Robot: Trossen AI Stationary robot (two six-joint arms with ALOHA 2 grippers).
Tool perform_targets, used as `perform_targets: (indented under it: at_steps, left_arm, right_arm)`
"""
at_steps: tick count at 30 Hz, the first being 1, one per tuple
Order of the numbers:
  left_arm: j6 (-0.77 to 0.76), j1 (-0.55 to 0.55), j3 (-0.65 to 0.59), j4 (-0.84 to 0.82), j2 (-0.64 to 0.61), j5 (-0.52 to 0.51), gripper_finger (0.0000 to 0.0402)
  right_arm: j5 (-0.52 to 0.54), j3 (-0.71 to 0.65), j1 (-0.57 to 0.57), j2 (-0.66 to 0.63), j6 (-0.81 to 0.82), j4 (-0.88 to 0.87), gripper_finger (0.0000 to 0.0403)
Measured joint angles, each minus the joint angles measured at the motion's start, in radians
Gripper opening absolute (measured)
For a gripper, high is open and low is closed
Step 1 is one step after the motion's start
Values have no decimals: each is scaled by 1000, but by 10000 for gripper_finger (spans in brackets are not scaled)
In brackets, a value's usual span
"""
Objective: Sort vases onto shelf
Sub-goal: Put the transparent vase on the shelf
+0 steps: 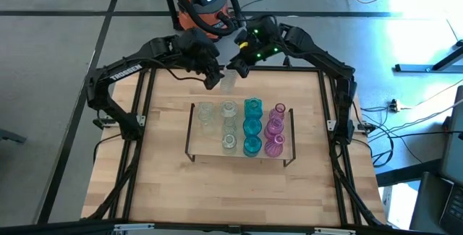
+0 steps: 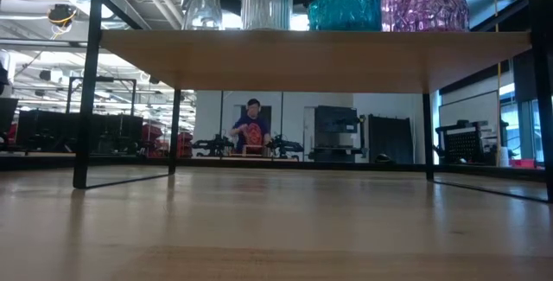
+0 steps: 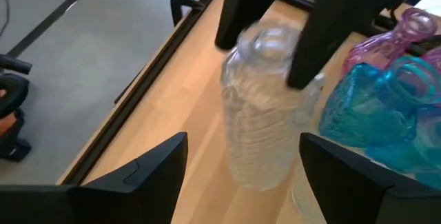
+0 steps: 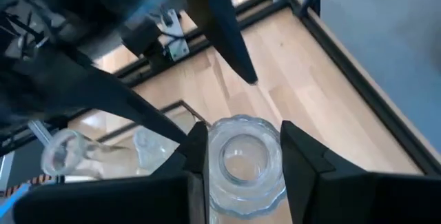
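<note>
- Right gripper (image 4: 238, 160) jaws clamp ribbed clear glass vase (image 4: 242, 162) at its neck.
- Left gripper (image 3: 241, 165) jaws wide, flanking vase body.
- Both arms reach behind shelf (image 1: 217, 147).

Orange shop vacuum (image 1: 205, 2), floor cables (image 1: 405, 108), distant person (image 2: 251, 129)

Both arms reached to the far table edge.
The right gripper (image 4: 238, 156) is clamped; the left gripper (image 3: 241, 162) is spread wide.

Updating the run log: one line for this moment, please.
right end effector: shut on clear vase, behind shelf | left end effector: open beside it | shelf: clear, teal, pink rows
</note>
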Motion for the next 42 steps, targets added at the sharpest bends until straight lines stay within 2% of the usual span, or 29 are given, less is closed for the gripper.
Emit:
perform_targets:
  at_steps: [5, 7, 9, 22, 28, 35, 38, 42]
  left_arm:
    - [0, 0, 0, 13, -1, -3, 273]
    - [0, 0, 0, 12, -1, -4, 273]
    - [0, 0, 0, 11, -1, -3, 273]
    - [-19, 0, 0, -13, -1, -16, 273]
    - [-18, 0, -1, -93, -1, -37, 273]
    - [-31, 0, -1, -212, -1, -84, 273]
    - [-41, 0, -1, -276, -3, -115, 273]
    - [-43, 0, -1, -324, -4, -124, 273]
  right_arm:
    - [17, -38, 0, 1, 3, 0, 87]
    - [35, -48, 1, 1, -1, 12, 19]
    - [46, -55, 1, 0, -1, 25, 1]
    - [122, -57, -1, 0, -12, -13, 2]
    - [252, -57, -4, 0, -24, -139, 1]
    - [282, -84, -31, 29, 18, -186, 4]
    - [333, -177, -48, 32, 31, -220, 23]
    - [338, -350, -68, 33, 88, -224, 88]
